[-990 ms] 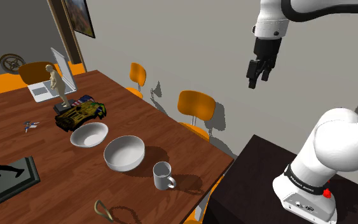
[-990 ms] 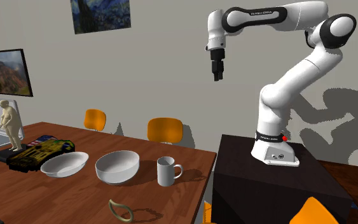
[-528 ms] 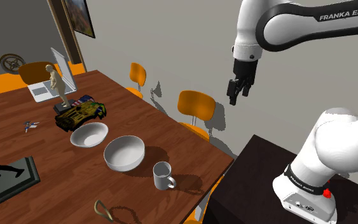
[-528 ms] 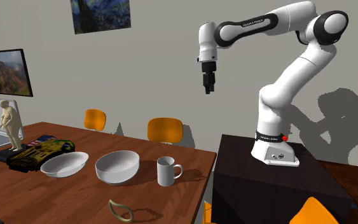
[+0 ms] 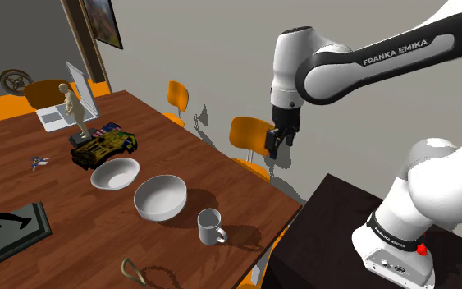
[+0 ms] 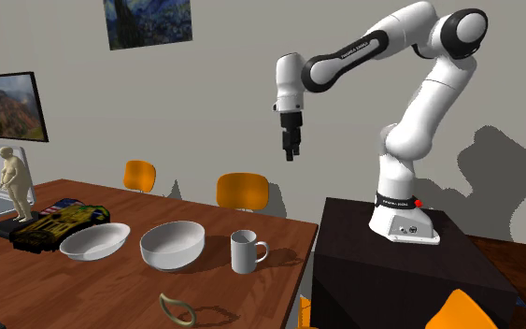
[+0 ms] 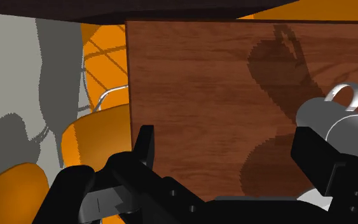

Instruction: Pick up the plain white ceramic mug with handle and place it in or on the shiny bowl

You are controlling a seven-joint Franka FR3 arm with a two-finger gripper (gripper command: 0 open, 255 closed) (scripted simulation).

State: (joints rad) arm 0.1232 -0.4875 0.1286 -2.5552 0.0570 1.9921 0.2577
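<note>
table point(image 5: 7, 152): brown wood, running from the shoulder view's left to the stand.
figurine point(image 5: 76, 111): far left, upright, beside an open laptop point(image 5: 57, 117).
shallow bowl point(image 5: 114, 173): pale, just left of the deep bowl.
deep bowl point(image 5: 161, 197): pale, mid-table; I cannot tell which of the two bowls is the shiny one.
mug point(image 5: 210, 227): white, upright on the table near its right end, right of the deep bowl and apart from it, handle turned toward the stand; nothing touches it.
gripper point(image 5: 275, 151): pointing down, high over the table's right end, in front of an orange chair point(image 5: 252, 135), well apart from the mug. In the wrist view its fingers point(image 7: 142, 147) stand apart with bare wood between them.
stand point(image 5: 336, 205): dark box, far right, carrying the arm's base.
</note>
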